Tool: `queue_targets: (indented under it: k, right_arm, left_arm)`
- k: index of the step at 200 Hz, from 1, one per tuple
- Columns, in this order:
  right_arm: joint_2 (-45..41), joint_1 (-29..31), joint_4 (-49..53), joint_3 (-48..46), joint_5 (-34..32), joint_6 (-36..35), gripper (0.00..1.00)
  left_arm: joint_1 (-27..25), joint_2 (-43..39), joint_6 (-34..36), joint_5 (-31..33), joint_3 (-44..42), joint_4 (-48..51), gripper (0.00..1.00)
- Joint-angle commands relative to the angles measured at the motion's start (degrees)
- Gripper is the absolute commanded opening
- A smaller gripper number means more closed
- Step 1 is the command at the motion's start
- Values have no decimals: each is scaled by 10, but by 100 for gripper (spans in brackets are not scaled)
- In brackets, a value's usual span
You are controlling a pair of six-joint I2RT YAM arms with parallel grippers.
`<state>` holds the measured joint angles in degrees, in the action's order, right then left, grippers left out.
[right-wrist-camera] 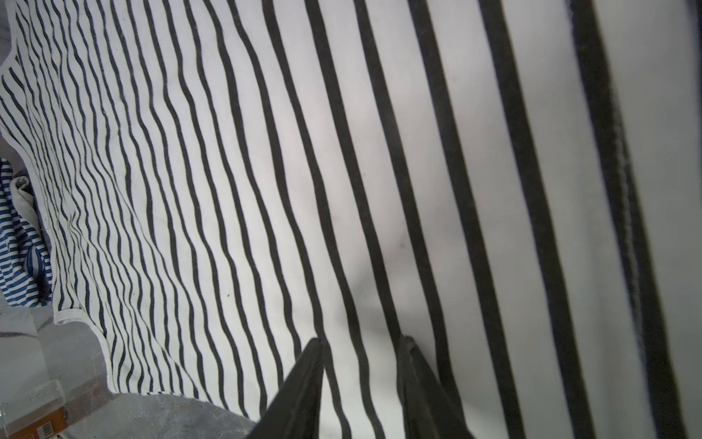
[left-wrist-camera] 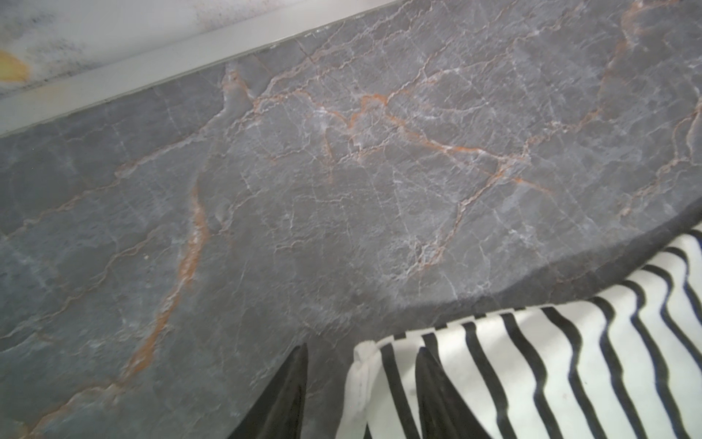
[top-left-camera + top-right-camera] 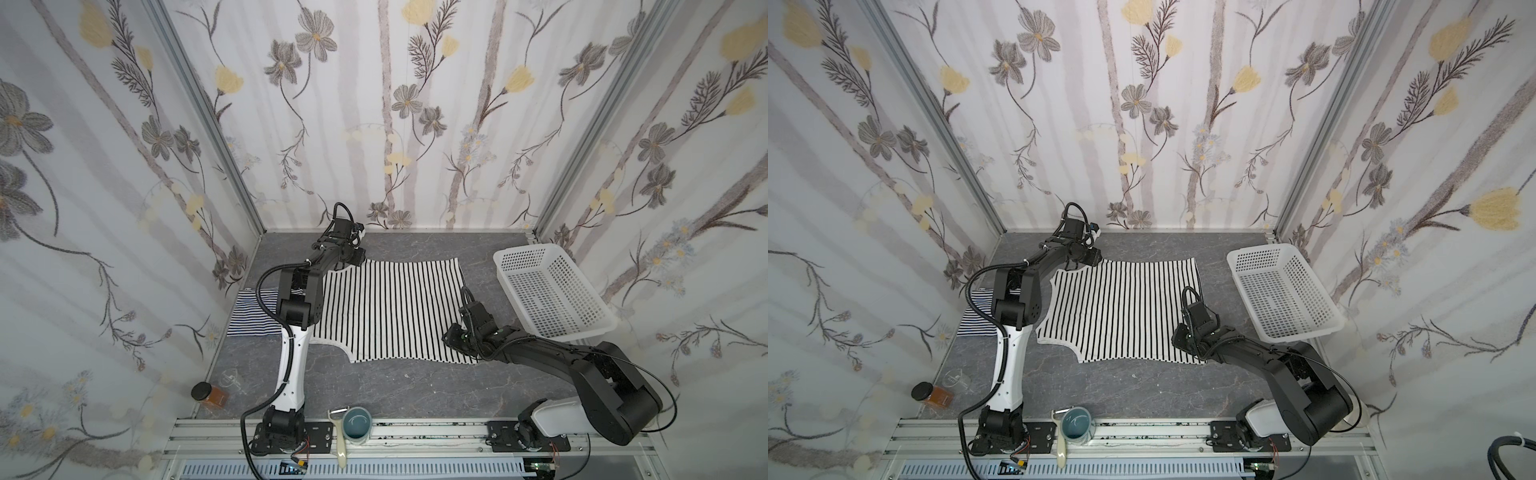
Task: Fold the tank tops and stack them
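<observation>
**Both Grippers Loose at Opposite Corners of the Spread Top**

The left gripper (image 2: 362, 347) stands with jaws apart at the far strap corner of the black-striped top (image 3: 395, 311). One finger is on bare table (image 3: 415, 386), the other over cloth, with the white trim between them and nothing pinched. The right gripper (image 1: 361, 339) is likewise unclenched, hovering low over the near hem corner with stripes showing through the gap.

From the left gripper the top runs toward the front and right. From the right gripper it runs back and left, so the two sit on a diagonal. The top lies flat, its long axis across the table, straps left and hem right, stripes running front to back. The left arm is nearer the straps, the right nearer the hem. Any fold probably starts from these corners.

The navy top (image 3: 249, 316) lies just beside the straps at the left wall, partly hidden by the left arm. It looks already folded.

The table is grey, veined and smooth. An empty basket (image 3: 582, 291) sits tilted at the right. A jar (image 3: 208, 395), a cup (image 3: 357, 424) and a peeler (image 3: 338, 440) keep to the front edge.
</observation>
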<state>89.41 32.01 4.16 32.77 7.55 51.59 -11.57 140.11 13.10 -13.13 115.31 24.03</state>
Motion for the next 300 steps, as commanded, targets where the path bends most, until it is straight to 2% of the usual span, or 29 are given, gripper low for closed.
queue_targets:
  k: [1, 43, 77, 95, 121, 152, 205, 300]
  right_arm:
    - [-9, -1, 18, 37, -1, -9, 38]
    - [16, -37, 62, 139, -16, -47, 40]
    - [96, -99, 102, 241, -25, -93, 41]
    - [143, -121, 141, 319, -53, -119, 41]
    - [222, -149, 181, 415, -68, -158, 41]
    - [306, -187, 208, 487, -62, -185, 41]
    - [380, -208, 239, 561, -44, -212, 42]
    - [441, -210, 305, 638, -38, -251, 42]
  left_arm:
    - [1, -40, -2, 4, -18, 0, 50]
    - [-1, -139, 7, -20, -116, 0, 51]
    - [-16, -225, 19, -55, -255, -2, 51]
    - [-27, -265, 26, -76, -332, -3, 51]
    - [-43, -309, 36, -81, -435, -6, 50]
    - [-47, -351, 32, -90, -513, -18, 50]
    - [-49, -393, 41, -94, -585, -26, 50]
    - [-49, -402, 49, -75, -605, -31, 50]
